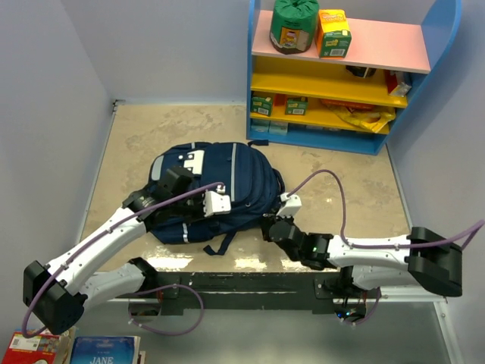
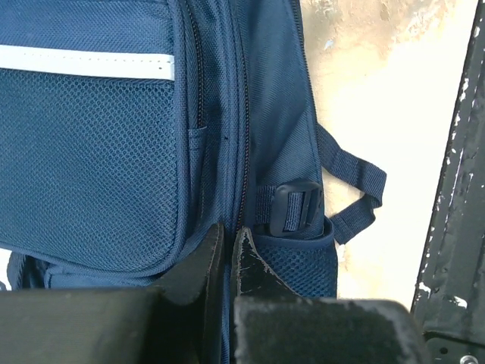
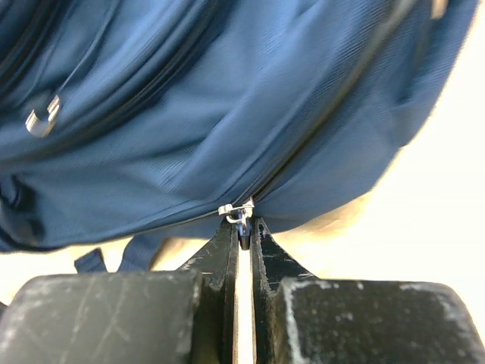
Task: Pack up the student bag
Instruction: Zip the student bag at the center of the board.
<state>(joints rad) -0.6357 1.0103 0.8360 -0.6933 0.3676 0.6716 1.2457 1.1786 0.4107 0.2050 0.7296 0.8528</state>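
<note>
The student bag (image 1: 227,186), a navy backpack, lies flat in the middle of the table. My left gripper (image 1: 193,220) reaches over its near-left side. In the left wrist view the left gripper (image 2: 226,231) is shut, pinching a fold of the student bag (image 2: 91,167) at a seam between a mesh pocket and a black buckle (image 2: 295,206). My right gripper (image 1: 267,223) is at the bag's near-right edge. In the right wrist view the right gripper (image 3: 244,227) is shut on the small zipper pull (image 3: 241,214) of the student bag (image 3: 227,98).
A blue shelf unit (image 1: 345,76) stands at the back right with a green pack (image 1: 294,24) and an orange carton (image 1: 333,33) on top. Books (image 1: 102,350) lie off the near left. A loose strap (image 1: 220,243) trails toward the black base rail (image 1: 242,284).
</note>
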